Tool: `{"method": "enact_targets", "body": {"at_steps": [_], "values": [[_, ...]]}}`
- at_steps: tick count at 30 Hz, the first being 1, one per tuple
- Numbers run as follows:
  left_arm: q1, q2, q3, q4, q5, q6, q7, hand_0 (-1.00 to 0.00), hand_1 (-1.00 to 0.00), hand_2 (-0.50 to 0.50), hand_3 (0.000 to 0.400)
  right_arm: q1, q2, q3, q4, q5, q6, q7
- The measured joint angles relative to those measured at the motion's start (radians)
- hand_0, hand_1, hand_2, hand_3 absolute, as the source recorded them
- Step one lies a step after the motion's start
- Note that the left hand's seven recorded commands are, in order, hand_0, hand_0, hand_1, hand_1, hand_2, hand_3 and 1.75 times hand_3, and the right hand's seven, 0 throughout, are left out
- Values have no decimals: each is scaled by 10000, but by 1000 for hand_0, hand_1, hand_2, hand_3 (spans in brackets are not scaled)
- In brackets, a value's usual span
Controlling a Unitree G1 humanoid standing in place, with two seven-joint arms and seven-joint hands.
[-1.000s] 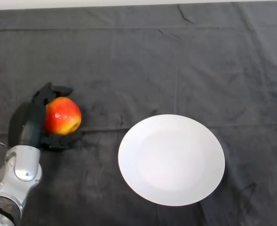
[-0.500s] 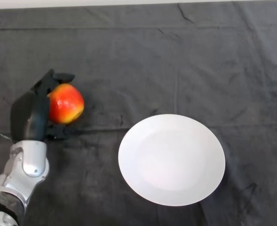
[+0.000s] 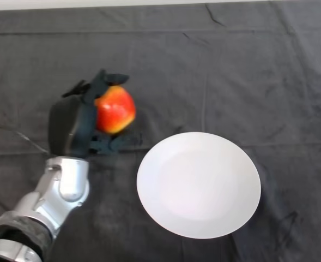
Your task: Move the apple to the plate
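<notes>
A red and yellow apple is held in my black left hand, whose fingers curl over its top and whose thumb wraps beneath it. The hand carries the apple above the dark cloth, a little to the left of the white plate and slightly farther back. The plate lies flat on the cloth at centre right with nothing on it. My silver-grey forearm rises from the lower left corner.
The dark cloth covers the whole table, with creases running across it. A pale strip of the table's far edge shows along the top.
The hand has lifted the apple and carried it to the right, toward the plate. The forearm has swung further into view. The plate has not moved.
</notes>
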Motion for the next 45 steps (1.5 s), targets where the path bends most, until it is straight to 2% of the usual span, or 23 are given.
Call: {"method": "enact_targets", "body": {"at_steps": [8,26,29,36,37,38,39,40,41,42,43,45], "values": [[6,-257,-1040,-47,58,-12,277,-1000,-1000,0,400,0,0,0,0,0,0,0],[-20,-567,-3071,551,-253,-451,273,-1000,-1000,0,400,0,0,0,0,0,0,0],[-125,-665,-3290,747,-497,-575,273,-1000,-1000,0,400,0,-1,0,0,0,0,0],[-678,-707,-3938,1135,-558,-658,172,-1000,-1000,0,400,0,0,0,0,0,0,0],[-698,-711,-3938,1160,-566,-669,138,-961,-1000,20,400,0,-1,-1,0,0,0,0],[-709,-711,-3941,1181,-583,-683,128,-843,-1000,78,400,0,0,0,0,0,0,0],[-713,-711,-3963,1200,-632,-697,126,-698,-831,67,333,0,-1,-1,0,0,0,0],[-738,-710,-4041,1254,-732,-734,126,-314,-341,14,136,0,-1,0,0,0,0,0],[-771,-707,-4162,1317,-796,-737,125,-263,-341,39,136,0,-1,0,0,0,0,0],[-778,-710,-4231,1352,-824,-742,123,-149,-94,-27,60,0,0,0,0,0,0,0],[-778,-711,-4270,1375,-834,-744,123,-39,0,-20,16,0,0,0,0,0,0,0],[-805,-711,-4285,1394,-849,-747,124,0,0,0,0,0,-1,0,0,0,0,0]]}}
